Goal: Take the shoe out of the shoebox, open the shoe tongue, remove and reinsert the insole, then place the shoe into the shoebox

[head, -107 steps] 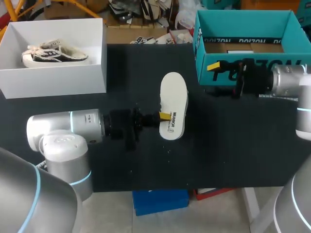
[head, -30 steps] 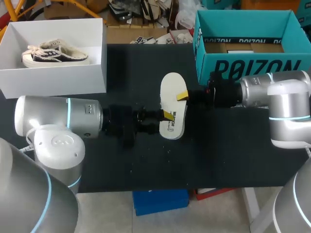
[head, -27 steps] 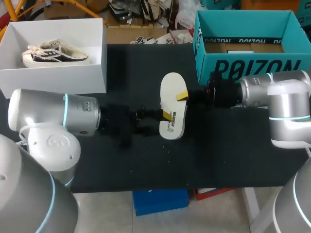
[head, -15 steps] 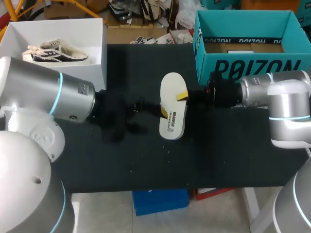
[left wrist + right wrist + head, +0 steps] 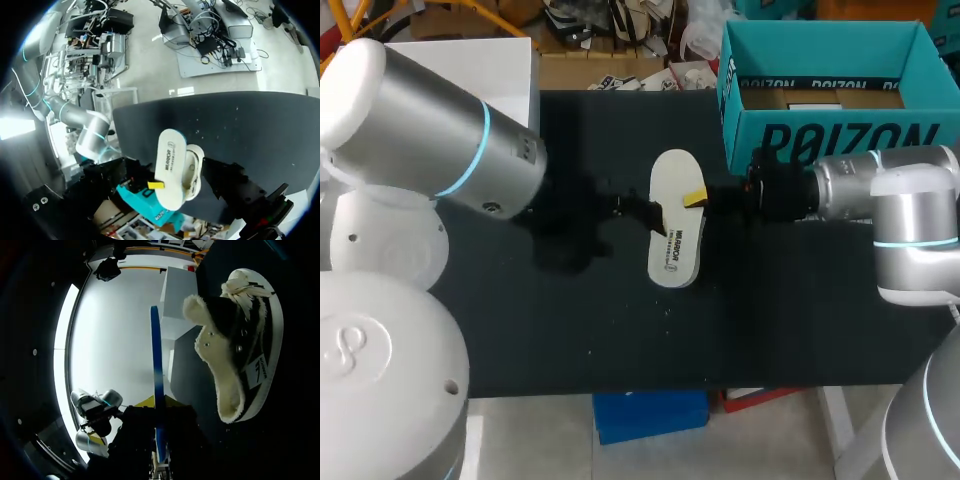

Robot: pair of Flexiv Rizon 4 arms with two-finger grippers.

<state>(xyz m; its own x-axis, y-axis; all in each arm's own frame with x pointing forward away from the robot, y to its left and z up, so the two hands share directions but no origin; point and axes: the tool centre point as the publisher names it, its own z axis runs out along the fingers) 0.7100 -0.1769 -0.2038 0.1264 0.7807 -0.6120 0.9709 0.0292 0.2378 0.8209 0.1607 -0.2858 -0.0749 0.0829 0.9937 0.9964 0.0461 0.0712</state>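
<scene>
Head view: your R gripper (image 5: 698,198) holds the insole by the long edge facing the R arm (image 5: 905,215). Only one yellow tip shows, against the insole's rim. The insole is held up over the middle of the table (image 5: 620,330), white face w/ dark print facing the camera, one end toward the far edge. Your L gripper (image 5: 653,222) sits at the opposite long edge, just beside the insole. It is dark against the black top, so open, closed or touching can't be told.

Outward from the R gripper: the teal box (image 5: 820,135), open-topped, stands just behind it toward the far R corner. Outward from the L gripper: the L arm (image 5: 450,130) crosses in front of the white box (image 5: 510,70) and hides most of it.

L wrist view: ahead of the L gripper you see the insole w/ the shoe's cream fleece lining beside it, teal box beyond.

R wrist view: ahead of the R gripper the shoe shows black upper, white laces and fleece collar. A thin blue strip (image 5: 155,385) stands on edge beside the shoe, rising from the gripper. It is the insole. The white box lies beyond.
</scene>
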